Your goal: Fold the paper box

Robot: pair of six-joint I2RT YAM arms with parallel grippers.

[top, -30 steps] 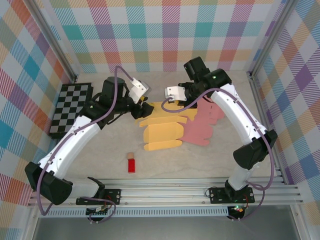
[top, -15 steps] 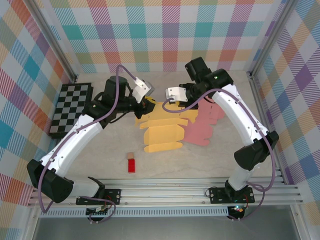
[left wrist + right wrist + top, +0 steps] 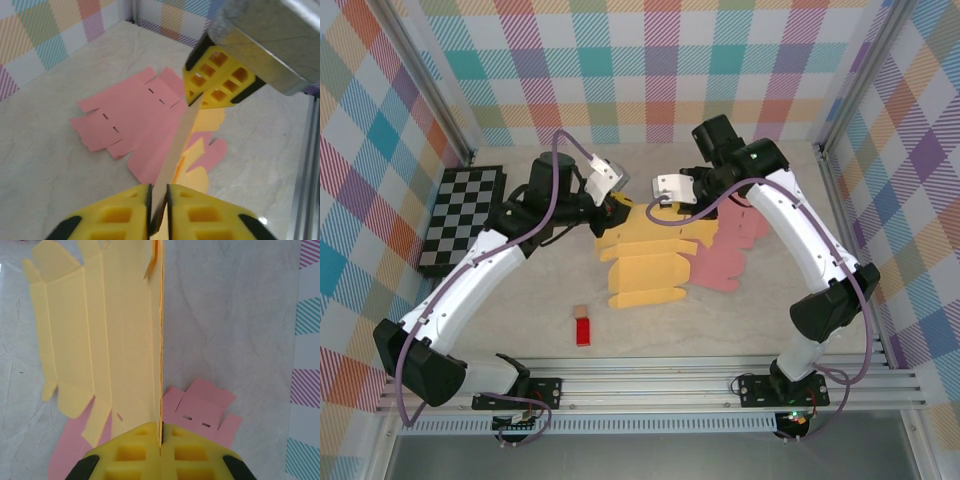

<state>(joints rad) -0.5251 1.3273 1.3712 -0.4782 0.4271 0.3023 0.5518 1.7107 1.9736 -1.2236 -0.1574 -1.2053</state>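
While the yellow paper box blank (image 3: pixel 645 268) is hanging from both grippers above the centre of the worktop (image 3: pixel 510 300), its far panel is standing raised, a thin, creased card strip seen edge-on from both wrist views. The left gripper (image 3: pixel 612 210) is pinching one end of that strip between its yellow, waffle-patterned pads (image 3: pixel 120 215); the right gripper (image 3: pixel 662 207) is clenching the other end. A pink die-cut sheet (image 3: pixel 725 262) — slotted and tabbed — is lying partly under the blank's right side.
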